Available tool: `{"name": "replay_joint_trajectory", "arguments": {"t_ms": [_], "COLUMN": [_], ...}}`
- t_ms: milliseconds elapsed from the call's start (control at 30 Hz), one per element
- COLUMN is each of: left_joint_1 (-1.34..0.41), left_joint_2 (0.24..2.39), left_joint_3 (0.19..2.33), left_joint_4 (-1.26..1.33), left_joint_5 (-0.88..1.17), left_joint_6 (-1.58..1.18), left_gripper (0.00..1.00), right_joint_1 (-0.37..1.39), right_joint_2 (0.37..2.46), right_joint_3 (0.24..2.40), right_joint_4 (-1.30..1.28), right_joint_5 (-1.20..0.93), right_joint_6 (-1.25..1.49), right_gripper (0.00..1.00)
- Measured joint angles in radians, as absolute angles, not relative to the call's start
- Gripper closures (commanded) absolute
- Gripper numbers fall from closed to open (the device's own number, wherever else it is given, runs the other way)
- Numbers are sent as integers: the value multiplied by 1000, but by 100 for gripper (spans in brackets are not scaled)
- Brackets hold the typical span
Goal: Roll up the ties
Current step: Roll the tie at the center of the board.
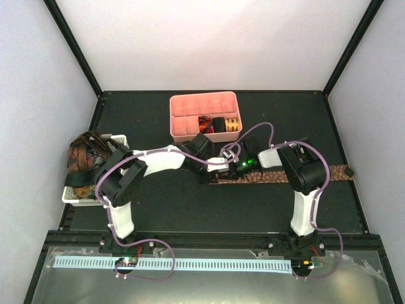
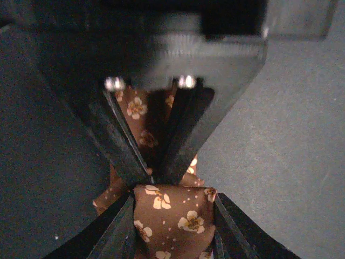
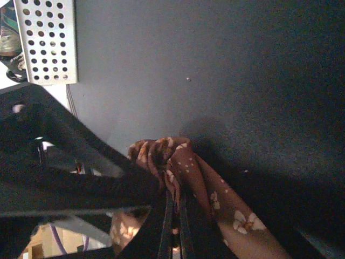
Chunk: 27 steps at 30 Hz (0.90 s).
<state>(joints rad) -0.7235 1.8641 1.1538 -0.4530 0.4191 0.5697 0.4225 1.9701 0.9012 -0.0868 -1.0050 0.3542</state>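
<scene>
- One dark table [image 1: 164, 202] fills the scene, with pale panels [image 1: 209, 44] standing behind and beside it.
- Two white and black arms rise from its near edge and bend inward. The left arm [image 1: 158, 158] and the right arm [image 1: 305, 209] meet near the table's middle.
- One pink tray [image 1: 202, 96] with compartments sits at the far middle. Rolled ties [image 1: 221, 124] in black, red-orange and gold sit in its near right compartments.
- One white basket [image 1: 76, 197] with holes stands at the left edge and holds a heap of ties [image 1: 85, 155].
- One brown tie [image 1: 329, 172] with small pale flowers lies flat across the table, running from the right side to the grippers. Its end there is bunched into a fold.
- Left gripper [image 2: 172, 229]: its fingers stand partly apart, one against each side of the folded end, holding it.
- Right gripper [image 3: 173, 218]: its fingers are pressed together, with their tips at the fold opposite the left gripper. Cloth gathers around them, but whether any is pinched between them cannot be told.
</scene>
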Motion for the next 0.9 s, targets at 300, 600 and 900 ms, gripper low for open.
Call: {"name": "replay_joint_trajectory", "arguments": {"t_ms": [300,600,900], "left_joint_1": [-715,-715,-715], "left_joint_2": [1861,1879,1928], "left_joint_3": [1083,1089,1146], "left_joint_4": [-342,-336,-349], "left_joint_5": [422,442,453], "left_joint_6": [527,521,520], "left_gripper": [61,63,63], "right_joint_1": [418,403,360], "right_joint_2": [1969,1910,1876], "right_joint_3": [896,897,905], "right_joint_4": [-86,-170,-257], "right_joint_5": [-1012,-1006,-1008], "right_joint_6": [356,311,234], "right_gripper": [86,75,69]}}
